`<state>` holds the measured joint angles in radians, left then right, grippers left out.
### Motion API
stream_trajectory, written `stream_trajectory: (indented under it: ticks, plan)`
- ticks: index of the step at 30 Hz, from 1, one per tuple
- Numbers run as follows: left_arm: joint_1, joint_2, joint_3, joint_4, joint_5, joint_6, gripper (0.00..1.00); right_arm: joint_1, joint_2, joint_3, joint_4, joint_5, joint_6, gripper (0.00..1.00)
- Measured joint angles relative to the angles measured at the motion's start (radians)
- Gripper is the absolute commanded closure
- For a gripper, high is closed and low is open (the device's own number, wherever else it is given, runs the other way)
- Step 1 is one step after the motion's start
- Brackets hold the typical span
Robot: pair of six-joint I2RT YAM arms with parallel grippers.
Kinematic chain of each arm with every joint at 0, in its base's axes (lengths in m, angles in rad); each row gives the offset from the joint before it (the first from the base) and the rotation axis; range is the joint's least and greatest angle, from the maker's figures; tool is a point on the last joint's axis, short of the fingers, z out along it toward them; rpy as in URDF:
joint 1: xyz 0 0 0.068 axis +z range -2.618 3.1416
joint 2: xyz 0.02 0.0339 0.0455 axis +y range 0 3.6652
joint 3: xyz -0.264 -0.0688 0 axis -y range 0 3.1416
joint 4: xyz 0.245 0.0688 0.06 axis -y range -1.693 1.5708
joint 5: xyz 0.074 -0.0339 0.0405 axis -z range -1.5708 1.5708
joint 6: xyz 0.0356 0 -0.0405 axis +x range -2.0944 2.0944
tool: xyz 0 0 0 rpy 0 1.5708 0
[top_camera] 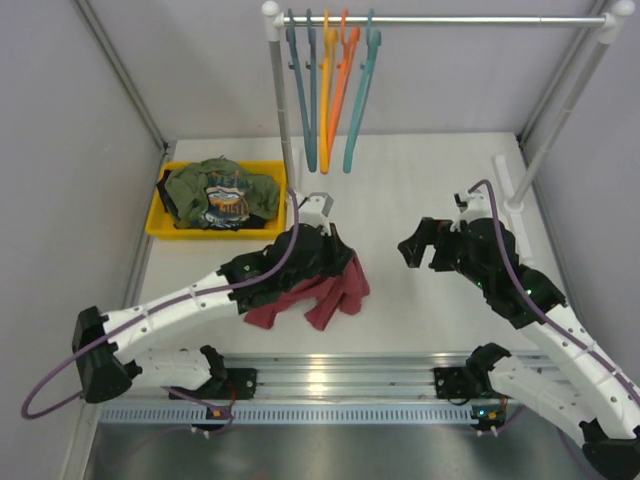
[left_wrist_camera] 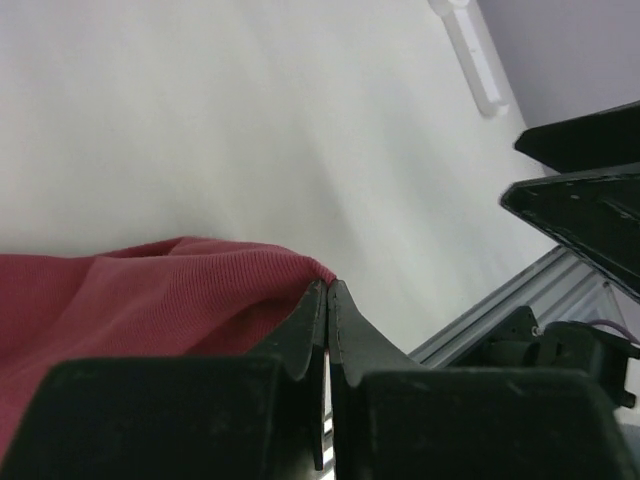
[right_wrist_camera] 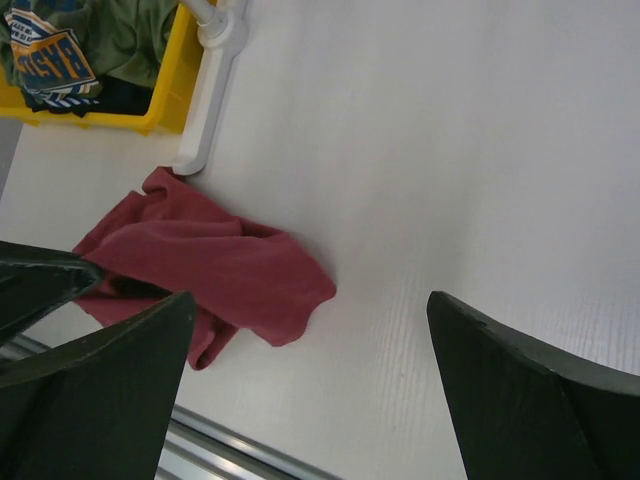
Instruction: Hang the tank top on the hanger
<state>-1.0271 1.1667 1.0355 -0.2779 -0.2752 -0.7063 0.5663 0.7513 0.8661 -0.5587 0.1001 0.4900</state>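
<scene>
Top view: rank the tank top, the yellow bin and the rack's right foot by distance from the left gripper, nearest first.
1. tank top: pinched in the shut left gripper, mid-table near the front rail.
2. yellow bin: back left, its near corner close beside the left arm.
3. rack's right foot: far right, across the open table.

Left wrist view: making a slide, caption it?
Left tool pinches the edge of the maroon soft-fabric tank top over the white table.

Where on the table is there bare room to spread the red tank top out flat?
Bare tabletop runs between the tank top and the right gripper, back to the hangers. Crowded on the left: the yellow bin.
</scene>
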Motion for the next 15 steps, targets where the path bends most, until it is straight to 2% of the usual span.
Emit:
stream_trajectory:
  ticks: [1,2,4,5,8,11,15]
  plan:
    - [-0.007,0.032,-0.008,0.022,-0.006,-0.007,0.96,0.000,-0.004,0.000,-0.008,0.003,0.000,0.00]
    - [-0.008,0.061,-0.017,0.039,-0.013,-0.011,0.84,0.000,-0.006,0.000,-0.012,0.003,0.000,0.00]
    - [-0.008,0.102,-0.027,0.054,-0.027,-0.016,0.70,0.000,-0.008,-0.001,-0.014,0.003,0.000,0.00]
    - [-0.008,0.118,-0.029,0.055,-0.036,-0.017,0.57,0.000,-0.008,-0.002,-0.013,0.001,0.001,0.00]
    - [-0.006,0.150,-0.029,0.054,-0.067,-0.013,0.42,0.000,-0.009,-0.027,0.008,-0.047,0.010,0.00]
    - [0.013,0.155,-0.029,0.029,-0.086,-0.010,0.39,0.010,-0.002,-0.105,0.065,-0.127,0.036,0.00]
    - [0.108,0.109,-0.050,-0.042,-0.085,-0.015,0.39,0.085,0.053,-0.189,0.102,-0.153,0.079,0.00]
